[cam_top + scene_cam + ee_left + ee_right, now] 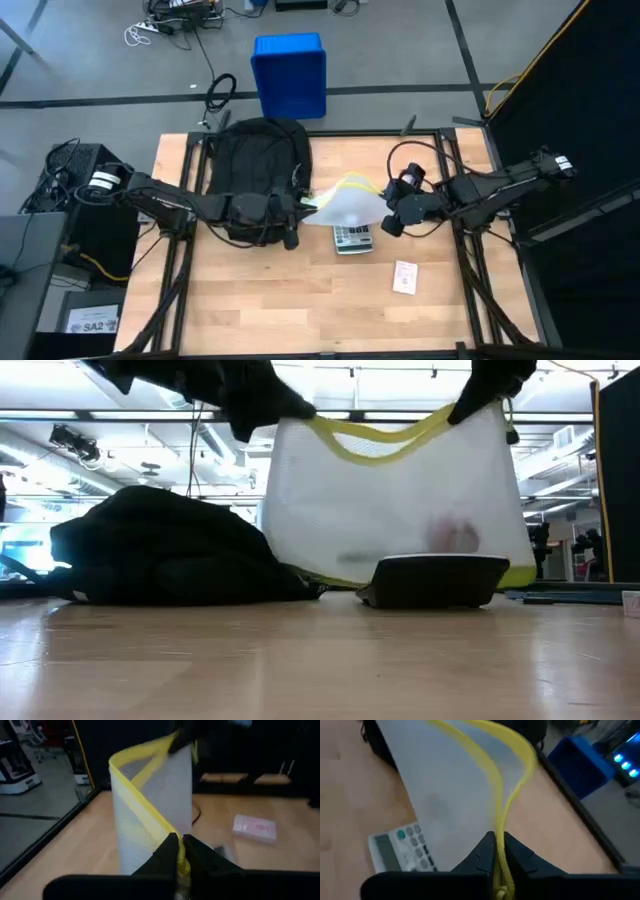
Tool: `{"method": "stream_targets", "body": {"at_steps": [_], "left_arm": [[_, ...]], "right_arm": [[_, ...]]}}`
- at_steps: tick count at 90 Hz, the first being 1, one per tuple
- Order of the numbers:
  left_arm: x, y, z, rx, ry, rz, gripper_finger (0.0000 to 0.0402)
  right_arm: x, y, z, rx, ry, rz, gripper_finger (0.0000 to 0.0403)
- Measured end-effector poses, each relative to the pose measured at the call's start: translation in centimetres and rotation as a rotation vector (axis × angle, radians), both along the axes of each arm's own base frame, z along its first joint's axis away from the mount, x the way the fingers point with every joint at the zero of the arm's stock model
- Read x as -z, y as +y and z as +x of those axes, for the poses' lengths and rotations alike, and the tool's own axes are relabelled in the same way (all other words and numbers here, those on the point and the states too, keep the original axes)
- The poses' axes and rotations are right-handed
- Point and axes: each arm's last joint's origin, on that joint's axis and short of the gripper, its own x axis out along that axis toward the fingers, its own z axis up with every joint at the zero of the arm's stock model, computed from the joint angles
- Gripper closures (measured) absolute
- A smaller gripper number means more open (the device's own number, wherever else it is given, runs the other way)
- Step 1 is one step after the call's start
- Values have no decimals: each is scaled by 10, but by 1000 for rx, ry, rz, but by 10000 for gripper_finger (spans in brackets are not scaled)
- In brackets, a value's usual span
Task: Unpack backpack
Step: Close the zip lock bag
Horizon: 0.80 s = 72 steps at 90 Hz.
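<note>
A white mesh bag (pixel 345 205) with a yellow rim hangs between my two grippers, just right of the black backpack (pixel 255 165), which lies flat on the table's far left part. My left gripper (pixel 300 207) is shut on the bag's left top corner. My right gripper (pixel 387 218) is shut on its right top corner. In the low view the bag (pixel 395 500) hangs spread out, with something dim inside it. Its lower edge is down behind a calculator (pixel 435 580); I cannot tell whether it touches the table. My left gripper pinches the bag's yellow rim (pixel 170 831) between its two fingers at the left top corner (pixel 290 422), reaching level from the table's left. The bag hangs below it. My right gripper pinches the yellow rim (pixel 498 822) between its two fingers at the right top corner (pixel 470 410), slanting steeply down from the table's right. The rim sags in a shallow curve between the two holds.
The calculator (pixel 352 238) lies on the table just under and in front of the bag. A small pink pack of cards (pixel 404 277) lies nearer the front right. A blue bin (pixel 290 75) stands on the floor beyond the far edge.
</note>
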Motion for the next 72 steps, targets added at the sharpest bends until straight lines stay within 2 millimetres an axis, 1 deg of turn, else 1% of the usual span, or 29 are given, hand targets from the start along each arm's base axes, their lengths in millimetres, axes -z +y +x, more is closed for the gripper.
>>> {"method": "stream_targets", "body": {"at_steps": [11,17,22,29,39,47,53,59,72], "left_arm": [[-9,-4,3,104,-55,-55,402],[-16,-6,4,105,-66,-57,402],[-21,-5,6,70,-77,-60,402],[-23,-5,12,44,-78,-64,402],[-7,-6,22,42,-15,-55,402],[6,-3,31,26,11,-56,402],[16,0,38,18,18,-82,402],[24,0,43,55,34,-121,402],[28,-9,44,109,37,-174,402]], "right_arm": [[2,-3,-1,-11,25,86,403],[3,-3,-2,-8,37,94,403],[3,-4,-3,-4,41,97,403],[4,-4,-4,6,49,102,403],[4,-3,-4,-6,57,141,403],[5,-2,-3,-26,69,172,403],[6,0,-3,-44,75,199,403],[6,4,-4,-63,75,229,403],[5,16,-5,-142,79,313,403]]}}
